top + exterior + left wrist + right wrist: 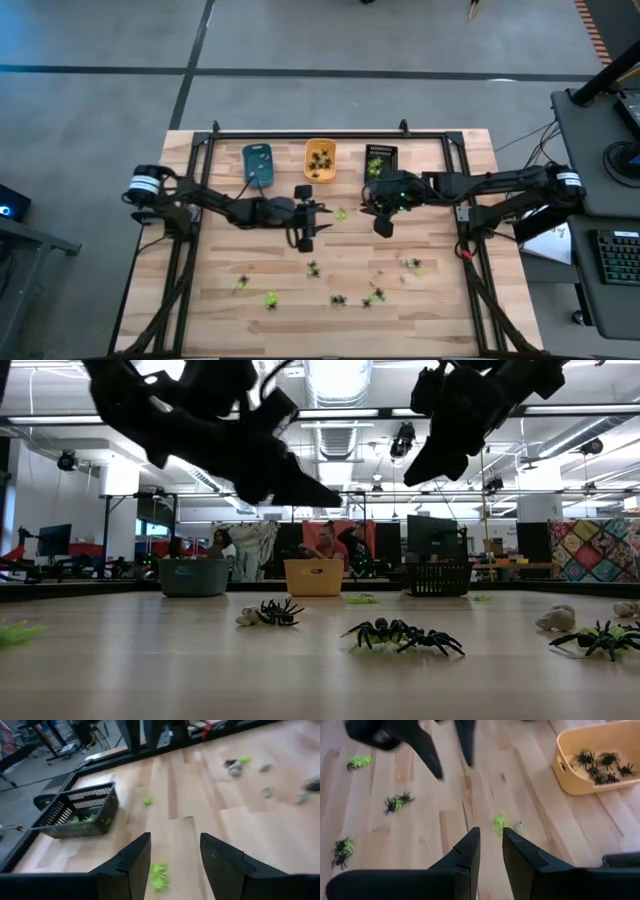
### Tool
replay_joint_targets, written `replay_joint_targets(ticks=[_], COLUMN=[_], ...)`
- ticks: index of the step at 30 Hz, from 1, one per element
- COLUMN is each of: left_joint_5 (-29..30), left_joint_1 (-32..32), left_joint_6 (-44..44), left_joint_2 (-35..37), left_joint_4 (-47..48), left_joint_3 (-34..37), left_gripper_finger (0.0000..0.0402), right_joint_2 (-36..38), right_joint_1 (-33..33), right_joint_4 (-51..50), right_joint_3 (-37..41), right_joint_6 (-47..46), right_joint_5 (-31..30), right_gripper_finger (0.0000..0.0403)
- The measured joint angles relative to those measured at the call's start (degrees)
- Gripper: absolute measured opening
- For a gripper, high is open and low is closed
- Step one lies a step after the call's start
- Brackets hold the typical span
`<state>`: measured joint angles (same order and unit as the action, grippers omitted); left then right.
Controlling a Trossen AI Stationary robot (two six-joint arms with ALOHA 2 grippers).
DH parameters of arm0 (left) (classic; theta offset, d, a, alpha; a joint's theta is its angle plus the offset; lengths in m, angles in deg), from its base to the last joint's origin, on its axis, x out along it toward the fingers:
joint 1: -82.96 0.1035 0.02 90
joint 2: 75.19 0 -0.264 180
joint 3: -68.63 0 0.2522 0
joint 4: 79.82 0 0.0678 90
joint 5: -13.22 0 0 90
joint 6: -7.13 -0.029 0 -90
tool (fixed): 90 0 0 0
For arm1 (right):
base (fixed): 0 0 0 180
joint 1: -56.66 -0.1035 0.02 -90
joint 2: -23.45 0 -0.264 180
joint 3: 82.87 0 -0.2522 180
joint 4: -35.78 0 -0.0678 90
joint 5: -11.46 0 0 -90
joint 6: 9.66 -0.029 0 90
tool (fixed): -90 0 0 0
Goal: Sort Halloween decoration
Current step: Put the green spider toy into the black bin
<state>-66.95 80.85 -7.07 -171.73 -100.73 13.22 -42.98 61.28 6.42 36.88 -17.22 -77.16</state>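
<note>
Scattered over the near half of the wooden table (230, 320): roughly nine small plastic spiders (338, 299), black and yellow-green ones often lying in pairs, exact count hard to settle. Toward the middle, one lone yellow-green spider (500, 822) lying between the two arms. Above it, left gripper (306, 215) hanging with fingers (131, 865) spread apart, holding nothing. Beside it, right gripper (381, 217) raised off the wood, fingers (466, 852) close together with a narrow gap, nothing between them. Along the far edge, three trays: blue tray (257, 163) with a few pale pieces, orange tray (570, 780) with about six black spiders, black tray (100, 815) with yellow-green ones.
</note>
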Motion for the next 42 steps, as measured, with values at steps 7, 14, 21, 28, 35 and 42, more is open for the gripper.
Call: replay_joint_targets(ticks=[7, 14, 21, 28, 35, 42], left_joint_5=[-4.8, -2.9, 0.0, 0.0, -2.7, -7.9], left_joint_1=[2.4, 2.8, 4.1, 5.3, 6.9, 8.0], left_joint_6=[-0.2, -0.3, -0.3, -0.3, -0.1, 0.0], left_joint_2=[-6.2, -13.8, -17.6, -18.7, -18.8, -18.8], left_joint_4=[1.5, 1.7, 1.4, 1.3, 1.7, 2.0], left_joint_3=[-5.1, -7.5, -7.5, -7.5, -7.4, -7.4], left_gripper_finger=[0.0154, 0.0154, 0.0154, 0.0154, 0.0154, 0.0154], right_joint_2=[0.0, -0.1, -0.4, -1.5, -2.7, -3.0], right_joint_1=[0.0, 0.0, 0.0, 0.0, 0.0, 0.0], right_joint_4=[2.6, 3.1, 3.1, 3.1, 4.3, 4.2], right_joint_3=[0.3, 0.4, 0.4, 0.4, 0.4, 0.4], right_joint_6=[0.5, 0.1, 0.0, 0.0, 0.0, 0.0], right_joint_5=[0.0, 0.0, 0.0, 0.0, 0.0, 0.0], right_gripper_finger=[0.0073, 0.0073, 0.0073, 0.0073, 0.0073, 0.0073])
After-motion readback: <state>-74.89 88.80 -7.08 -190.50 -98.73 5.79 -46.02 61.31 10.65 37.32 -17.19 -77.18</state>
